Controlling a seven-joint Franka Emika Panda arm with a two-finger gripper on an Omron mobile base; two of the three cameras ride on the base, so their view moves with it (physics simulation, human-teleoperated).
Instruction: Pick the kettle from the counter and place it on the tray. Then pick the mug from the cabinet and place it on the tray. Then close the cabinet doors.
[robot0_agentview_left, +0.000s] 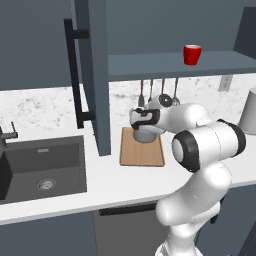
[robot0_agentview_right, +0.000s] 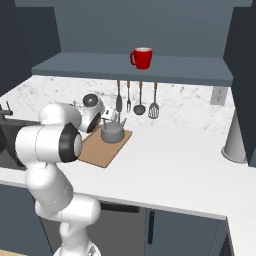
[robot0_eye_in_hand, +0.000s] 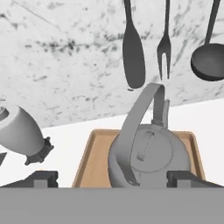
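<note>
Grey metal, one kettle (robot0_eye_in_hand: 146, 157), and I've got it sitting on the one wooden tray (robot0_agentview_left: 142, 150) on the white counter (robot0_agentview_left: 115, 180). From my hand view the gripper (robot0_eye_in_hand: 113, 178) has its two dark tips spread wide, one at 8 o'clock and one at 4 o'clock of the kettle body, neither touching it, so nothing is held. The arched loop handle stands up between them, leaning toward 12.

Count on the wall: I make out four hanging utensils (robot0_agentview_right: 135, 100) in the right base view, a flat spatula, a fork, a ladle and a slotted one, all at 12 o'clock from the kettle against the speckled backsplash.

One red mug (robot0_agentview_right: 142, 58), up on the shelf of the slate-blue cabinet (robot0_agentview_right: 130, 67), handle turned to 9 o'clock in that view. One cabinet door (robot0_agentview_left: 92, 75) stands swung open at 10 o'clock of the tray in the left base view, with one long black bar handle. One dark sink (robot0_agentview_left: 42, 167) sits at 9 o'clock of the tray. One tall grey container (robot0_agentview_right: 235, 140) rests far off at 3 o'clock. One white dispenser (robot0_eye_in_hand: 19, 131) shows at 9 o'clock in the hand view.

No writing or labels that I can read anywhere.
</note>
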